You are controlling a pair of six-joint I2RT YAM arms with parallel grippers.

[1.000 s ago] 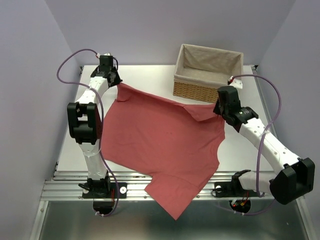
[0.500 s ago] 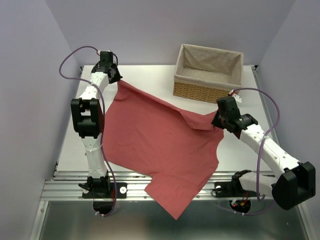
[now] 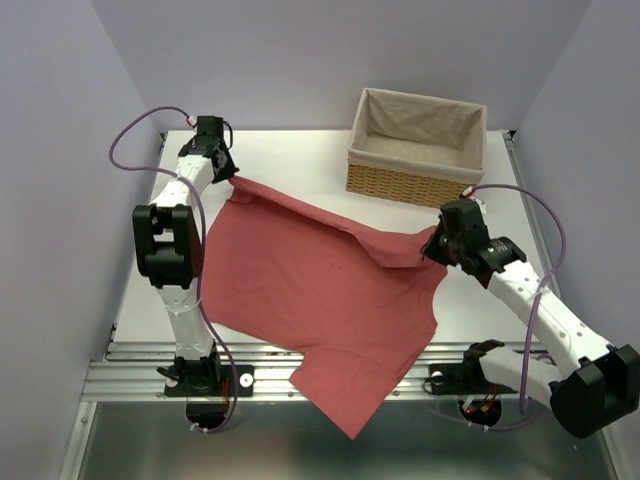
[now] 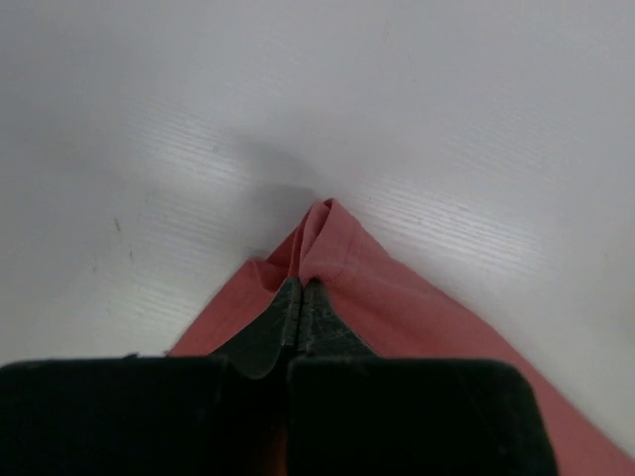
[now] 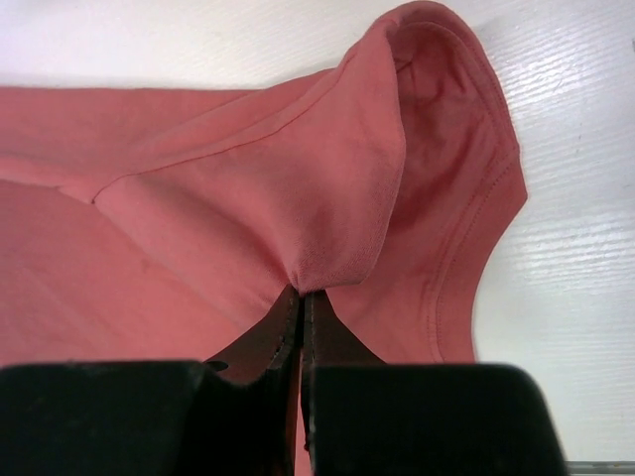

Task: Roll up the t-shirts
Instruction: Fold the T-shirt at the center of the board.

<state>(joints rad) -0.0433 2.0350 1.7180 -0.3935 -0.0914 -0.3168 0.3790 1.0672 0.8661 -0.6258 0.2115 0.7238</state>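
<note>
**Top external view: both grippers pinch the shirt**

The salmon-red t-shirt (image 3: 320,290) lies spread across the white table (image 3: 290,150), and its near corner hangs over the front edge. The left gripper (image 3: 227,177) has its jaws clamped on the far-left corner of the cloth. The right gripper (image 3: 436,249) is clamped on a raised fold at the far-right corner. A wicker basket (image 3: 400,185) stands just beyond the shirt.

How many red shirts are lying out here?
1. The t-shirt spreads across the table's middle, one corner hanging over the near edge. None shows in the wicker basket.
</note>
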